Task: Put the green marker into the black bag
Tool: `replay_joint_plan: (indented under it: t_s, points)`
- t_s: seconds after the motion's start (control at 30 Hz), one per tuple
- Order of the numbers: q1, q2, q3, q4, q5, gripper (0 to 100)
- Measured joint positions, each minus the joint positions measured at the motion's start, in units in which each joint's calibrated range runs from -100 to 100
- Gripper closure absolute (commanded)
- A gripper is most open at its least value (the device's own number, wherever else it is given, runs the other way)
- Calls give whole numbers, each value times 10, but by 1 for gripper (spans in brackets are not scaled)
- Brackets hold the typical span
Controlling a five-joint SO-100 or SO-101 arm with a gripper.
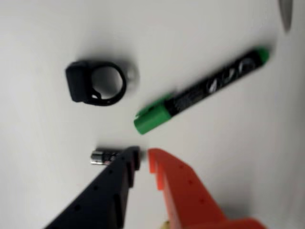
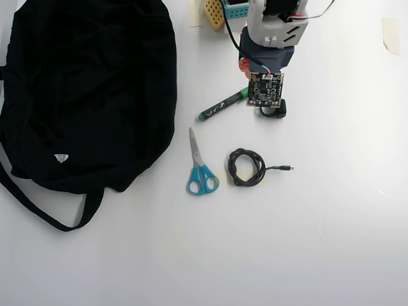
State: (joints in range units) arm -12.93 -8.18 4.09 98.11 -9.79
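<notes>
The green marker [image 1: 200,90] lies flat on the white table, slanting, with its green cap [image 1: 152,116] nearest my fingertips. My gripper [image 1: 143,156] hovers just short of the cap with a narrow gap between the black finger [image 1: 121,174] and the orange finger [image 1: 174,179], holding nothing. In the overhead view the marker [image 2: 223,106] lies beside my arm's wrist board [image 2: 265,89], which hides the fingertips. The black bag [image 2: 83,95] lies at the left with its strap [image 2: 38,207] trailing toward the front.
A small black ring-shaped clip [image 1: 95,83] lies right of the marker. A short battery [image 1: 104,156] sits by the black fingertip. Blue-handled scissors [image 2: 201,169] and a coiled black cable [image 2: 247,167] lie in front of the marker. Tape bits mark the table's back edge.
</notes>
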Motion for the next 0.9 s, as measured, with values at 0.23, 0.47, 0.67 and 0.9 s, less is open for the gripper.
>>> replay_joint_plan:
  t_s: [0.23, 0.47, 0.67, 0.9]
  points:
    - [-29, 0, 10, 0, -88, 97]
    - [-39, 0, 34, 0, -138, 97]
    - [-40, 0, 49, 0, -179, 97]
    - [-40, 0, 94, -25, -220, 97]
